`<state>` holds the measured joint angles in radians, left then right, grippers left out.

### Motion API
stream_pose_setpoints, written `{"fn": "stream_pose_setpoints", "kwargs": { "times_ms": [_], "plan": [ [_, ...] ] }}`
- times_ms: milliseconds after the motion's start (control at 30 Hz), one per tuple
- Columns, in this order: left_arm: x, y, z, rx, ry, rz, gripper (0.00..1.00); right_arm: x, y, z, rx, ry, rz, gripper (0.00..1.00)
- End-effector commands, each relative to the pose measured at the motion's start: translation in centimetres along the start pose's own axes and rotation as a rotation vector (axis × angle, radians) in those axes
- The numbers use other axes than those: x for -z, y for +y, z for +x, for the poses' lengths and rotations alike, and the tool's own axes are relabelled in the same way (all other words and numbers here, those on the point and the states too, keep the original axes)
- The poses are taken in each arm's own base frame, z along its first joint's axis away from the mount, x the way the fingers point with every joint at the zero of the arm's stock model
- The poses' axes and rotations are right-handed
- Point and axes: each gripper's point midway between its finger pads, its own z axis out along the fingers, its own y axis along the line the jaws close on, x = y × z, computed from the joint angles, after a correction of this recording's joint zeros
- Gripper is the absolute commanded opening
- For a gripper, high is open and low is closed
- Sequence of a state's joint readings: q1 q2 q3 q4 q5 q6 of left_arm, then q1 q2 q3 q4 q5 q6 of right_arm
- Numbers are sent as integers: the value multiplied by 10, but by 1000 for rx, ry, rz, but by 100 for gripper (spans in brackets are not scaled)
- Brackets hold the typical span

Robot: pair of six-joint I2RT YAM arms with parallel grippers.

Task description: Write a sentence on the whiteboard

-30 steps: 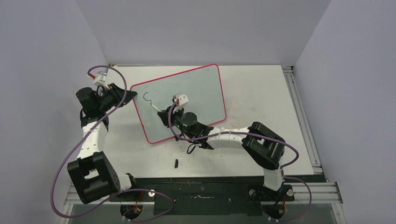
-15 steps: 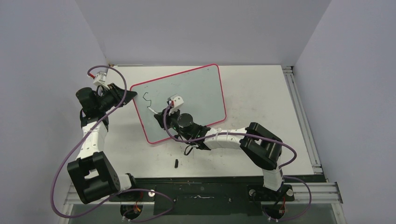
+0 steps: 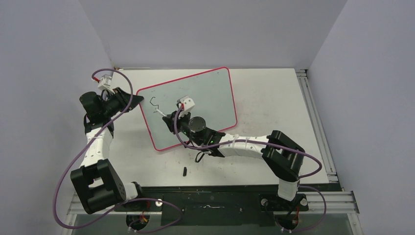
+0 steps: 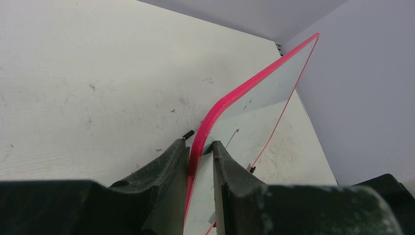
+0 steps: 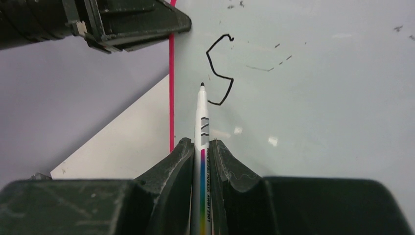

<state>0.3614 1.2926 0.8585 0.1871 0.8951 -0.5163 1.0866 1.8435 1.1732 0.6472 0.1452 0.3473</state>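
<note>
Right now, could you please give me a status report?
Left hand shut on edge of pink-rimmed glossy whiteboard. Right hand shut on white marker. Only a black S written. Nothing blocking.

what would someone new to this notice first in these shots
First, the pink-rimmed whiteboard at mid-table, its left corner pinched in the jaws of the left gripper. Next, the right gripper over the board, jaws shut on a white marker whose tip sits beside a lone black S near the board's left edge.
</note>
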Motion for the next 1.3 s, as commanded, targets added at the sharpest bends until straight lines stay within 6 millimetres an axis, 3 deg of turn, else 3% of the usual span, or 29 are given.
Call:
{"fn": "stream_pose_setpoints", "kwargs": {
  "times_ms": [0, 367, 1267],
  "plan": [
    [2, -7, -7, -40, -18, 12, 21, 7, -7, -43, 5, -92, 22, 5],
    [2, -6, -6, -37, -15, 10, 21, -3, -18, -46, 0, -95, 21, 5],
    [2, -6, -6, -38, -15, 10, 20, -19, -22, -24, -5, -36, 26, 5]
  ]
}}
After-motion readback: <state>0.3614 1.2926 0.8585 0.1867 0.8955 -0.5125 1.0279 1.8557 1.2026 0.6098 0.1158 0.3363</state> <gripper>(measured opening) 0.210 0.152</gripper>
